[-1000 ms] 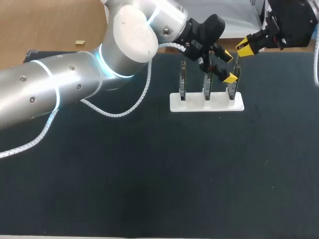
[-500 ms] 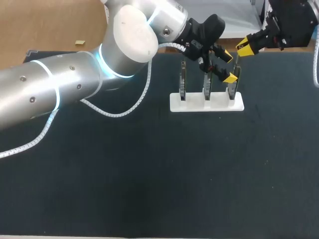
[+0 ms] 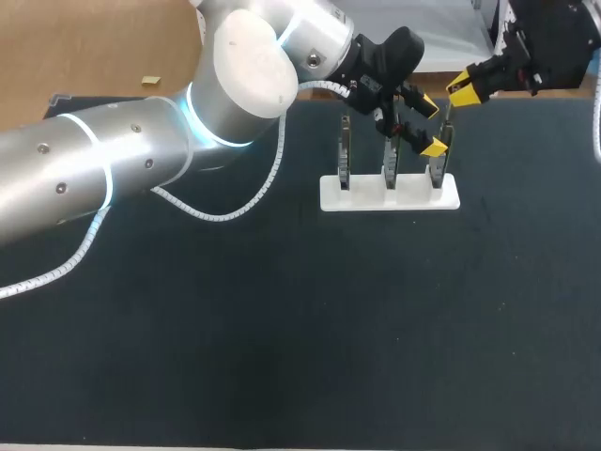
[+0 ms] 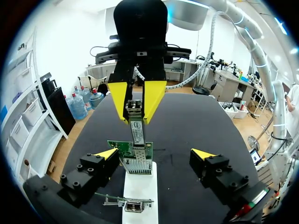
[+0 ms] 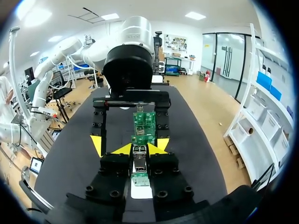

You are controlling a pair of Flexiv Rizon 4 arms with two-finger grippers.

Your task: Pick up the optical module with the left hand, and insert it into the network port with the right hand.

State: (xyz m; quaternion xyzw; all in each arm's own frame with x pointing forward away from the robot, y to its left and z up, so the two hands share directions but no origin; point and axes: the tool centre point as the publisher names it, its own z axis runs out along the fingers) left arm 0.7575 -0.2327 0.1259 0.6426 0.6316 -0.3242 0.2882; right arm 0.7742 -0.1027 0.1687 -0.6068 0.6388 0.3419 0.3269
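Now: three boards [image 3: 346,155] on stand [image 3: 362,195]; right pincer [image 4: 137,102] grips one optical module [image 4: 137,133] (left pincer [image 4: 155,154] open).

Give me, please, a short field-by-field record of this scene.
left gripper: open, one finger on each side of the network port
right gripper: shut on the optical module
optical module: upright, lower end at the network port; cannot tell if seated
white stand: carries three upright boards
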